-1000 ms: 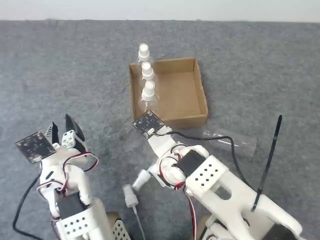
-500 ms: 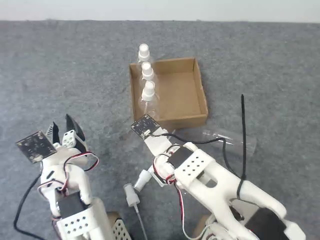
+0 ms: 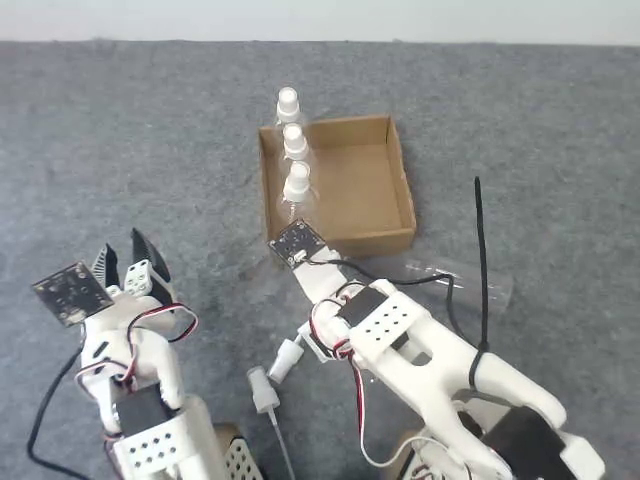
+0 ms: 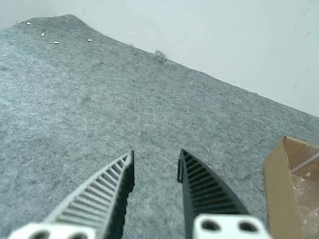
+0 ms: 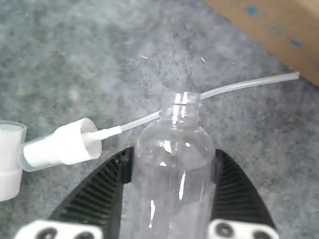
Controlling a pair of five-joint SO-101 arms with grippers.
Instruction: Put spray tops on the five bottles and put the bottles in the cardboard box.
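We have one uncapped bottle [image 5: 174, 149] in hand, just in front of the cardboard box [image 3: 405, 195].
At far left our left gripper [image 4: 155, 158] hangs over bare carpet [image 3: 120, 130], jaws spread and empty. Two loose spray tops [image 3: 263, 390] lie between the arms. Our right gripper [image 5: 173, 153] pinches the clear bottle by its body, its open neck above one top's thin tube. Three topped bottles [image 3: 298, 182] stand along the box's left wall. Farther right, a second bare bottle [image 3: 475, 287] lies on its side.

L arm [image 3: 140, 385] folded at lower left in high view, wrist raised, L jaws apart, pointing away from base. R arm [image 3: 410, 345] stretched fwd, wrist low, R jaws clamped on both sides of a bottle [image 5: 174, 149].
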